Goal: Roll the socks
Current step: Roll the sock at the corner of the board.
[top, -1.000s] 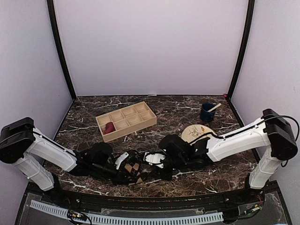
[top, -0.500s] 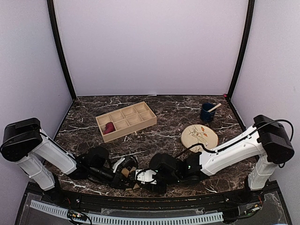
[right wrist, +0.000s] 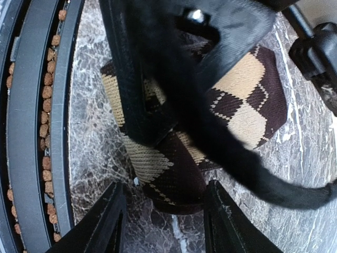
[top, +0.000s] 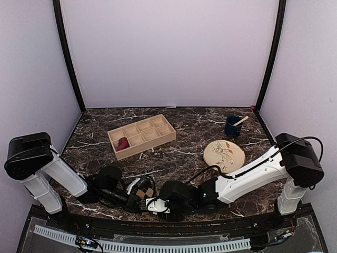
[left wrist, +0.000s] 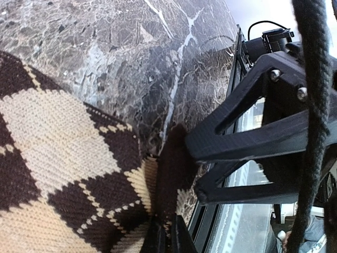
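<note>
Sock (right wrist: 247, 100) in argyle on marble table (left wrist: 105, 42), left jaws pinching it, right jaws wide around its end

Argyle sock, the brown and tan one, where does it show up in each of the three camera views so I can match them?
Top external: the argyle sock sits low centre, near the front edge, mostly hidden.
Left wrist: the sock fills the lower left, pinched by the left gripper, jaws shut.
Right wrist: the sock is in the centre, partly hidden.
Shared landmark: the marble table under it in every view.
</note>
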Motion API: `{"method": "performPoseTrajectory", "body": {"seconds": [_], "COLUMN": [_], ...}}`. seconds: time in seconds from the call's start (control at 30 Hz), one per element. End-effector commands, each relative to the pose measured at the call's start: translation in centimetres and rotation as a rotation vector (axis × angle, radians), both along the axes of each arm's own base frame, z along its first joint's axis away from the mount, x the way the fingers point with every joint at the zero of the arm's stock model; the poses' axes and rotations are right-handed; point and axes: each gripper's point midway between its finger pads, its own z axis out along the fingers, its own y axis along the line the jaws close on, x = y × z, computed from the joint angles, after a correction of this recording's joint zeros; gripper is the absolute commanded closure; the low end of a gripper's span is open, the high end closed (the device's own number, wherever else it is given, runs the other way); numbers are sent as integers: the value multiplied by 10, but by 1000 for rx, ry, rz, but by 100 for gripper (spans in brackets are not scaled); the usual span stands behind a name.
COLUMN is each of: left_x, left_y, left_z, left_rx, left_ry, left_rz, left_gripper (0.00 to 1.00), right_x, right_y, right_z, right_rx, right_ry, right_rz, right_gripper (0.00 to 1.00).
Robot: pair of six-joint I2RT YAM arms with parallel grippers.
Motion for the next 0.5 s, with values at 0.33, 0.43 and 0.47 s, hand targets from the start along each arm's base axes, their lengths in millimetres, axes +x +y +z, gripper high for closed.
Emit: {"method": "performPoseTrajectory", "body": {"seconds": [0.33, 0.43, 0.47], "left_x": [-5, -6, -7], "left_y": [6, 4, 4], "left_z": [0, 1, 1], "left_rx": [-43, -57, -59], "left_ry": [42, 52, 55], "left_rz": [3, -7, -11], "left_gripper": [100, 100, 100], "right_x": [-5, -5, -4], "right_y": [10, 12, 12], "right_z": [-17, -20, -21], "right_rx": [-20, -24, -26], "right_ry": [-24, -24, -24], "right_rz": [45, 45, 45], "right_gripper": [58, 58, 58]}}
